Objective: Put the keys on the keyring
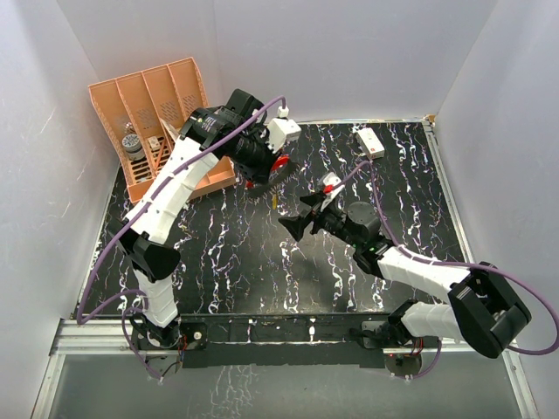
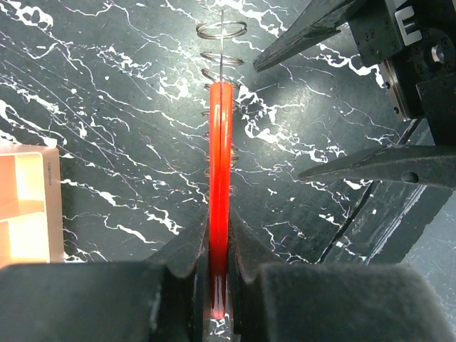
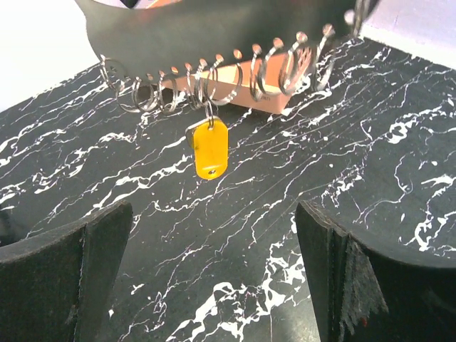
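Keyring (image 2: 219,178) is hanging clenched in the left tool (image 2: 218,246), seemingly presenting its yellow-headed key (image 3: 210,148) to the right tool (image 3: 214,271), gaping empty.

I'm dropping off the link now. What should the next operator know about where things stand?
Left gripper: shut on the red keyring, held aloft, with a row of silver rings strung along it.
Right gripper: open and empty, facing the keyring from close by.
Done: the yellow-headed key hangs from one of those rings.
Left: no other keys show in any view, so look for them before moving on. I would leave the left grip shut meanwhile.
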Motion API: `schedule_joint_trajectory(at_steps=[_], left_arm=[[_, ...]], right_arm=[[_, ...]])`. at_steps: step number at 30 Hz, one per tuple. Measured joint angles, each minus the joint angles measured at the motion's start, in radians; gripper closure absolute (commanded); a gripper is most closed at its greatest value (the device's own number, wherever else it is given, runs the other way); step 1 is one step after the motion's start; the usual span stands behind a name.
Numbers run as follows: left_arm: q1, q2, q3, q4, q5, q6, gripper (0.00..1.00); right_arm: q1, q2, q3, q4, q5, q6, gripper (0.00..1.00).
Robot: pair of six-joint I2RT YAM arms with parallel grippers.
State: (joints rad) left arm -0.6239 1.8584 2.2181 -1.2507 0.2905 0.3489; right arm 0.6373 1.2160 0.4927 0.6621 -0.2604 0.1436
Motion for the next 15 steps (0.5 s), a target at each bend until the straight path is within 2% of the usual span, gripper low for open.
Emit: schedule_joint_trajectory(at_steps=[8, 15], left_arm=[[-0.008, 0.004, 0.000, -0.015, 0.018, 0.023, 1.00], [-0.020, 0.003, -0.004, -0.011, 0.034, 0.050, 1.00]], right_arm=[[0.064, 0.002, 0.024, -0.014, 0.053, -0.082, 0.02], [0.071, 0.002, 0.024, -0.015, 0.082, -0.112, 0.02]])
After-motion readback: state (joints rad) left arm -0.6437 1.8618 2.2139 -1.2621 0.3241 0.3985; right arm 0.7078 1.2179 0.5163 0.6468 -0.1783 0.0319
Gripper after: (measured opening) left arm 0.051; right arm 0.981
